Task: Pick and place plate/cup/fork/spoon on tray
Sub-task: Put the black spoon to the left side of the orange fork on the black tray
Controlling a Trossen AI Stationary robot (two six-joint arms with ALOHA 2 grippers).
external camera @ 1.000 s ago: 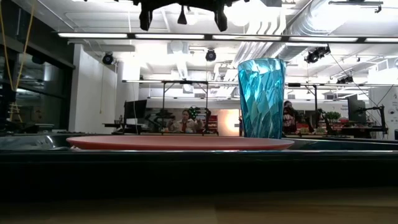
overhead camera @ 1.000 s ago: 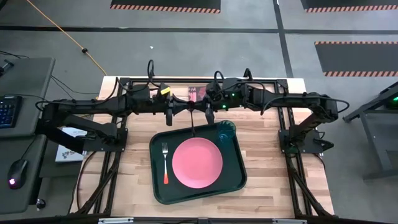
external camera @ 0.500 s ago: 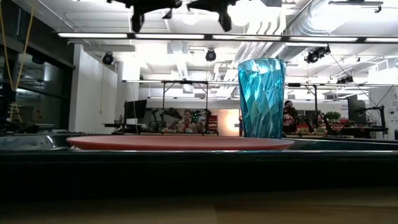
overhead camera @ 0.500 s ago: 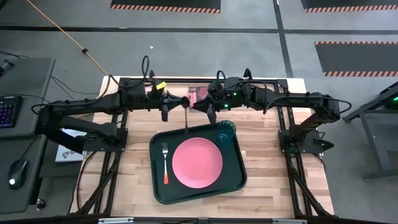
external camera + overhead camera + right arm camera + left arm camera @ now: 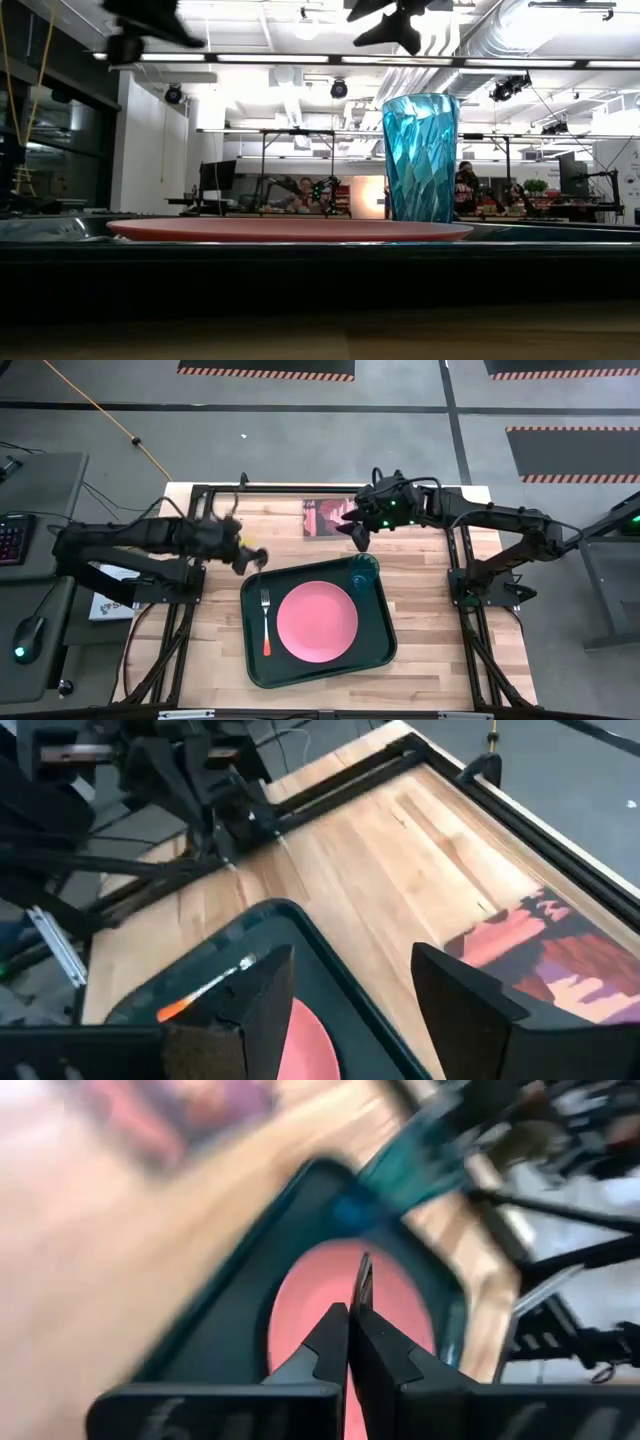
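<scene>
Nearest the front edge sits the tray (image 5: 318, 622), dark green plastic w/ rounded corners and raised rim, flat on the pale wood table (image 5: 430, 650). On it: the plate (image 5: 317, 623), round, pink, smooth, lying roughly centre; the fork (image 5: 266, 622) w/ silver tines and orange-red handle lying in the tray's left part, just beside the plate, tines pointing to the far side; the cup (image 5: 364, 571), faceted translucent teal, upright in the tray's far right corner, just past the plate's rim.

Left arm reaches in from the left, elbow bent, w/ the left gripper (image 5: 250, 557) held over the table just off the tray's far left corner. Wrist view shows its fingers (image 5: 330, 1342) pressed together on a thin metal piece, which looks like the spoon (image 5: 362, 1285), sticking out past the tips; heavy blur there.

Right arm stretches from the right across the far side; right gripper (image 5: 356, 534) hangs above bare wood near the cup, fingers (image 5: 455, 1005) about half open, nothing between them.

Farther back, a maroon picture card (image 5: 322, 516) lies flat by the table's far edge, next to the black frame rails (image 5: 300, 488).
</scene>
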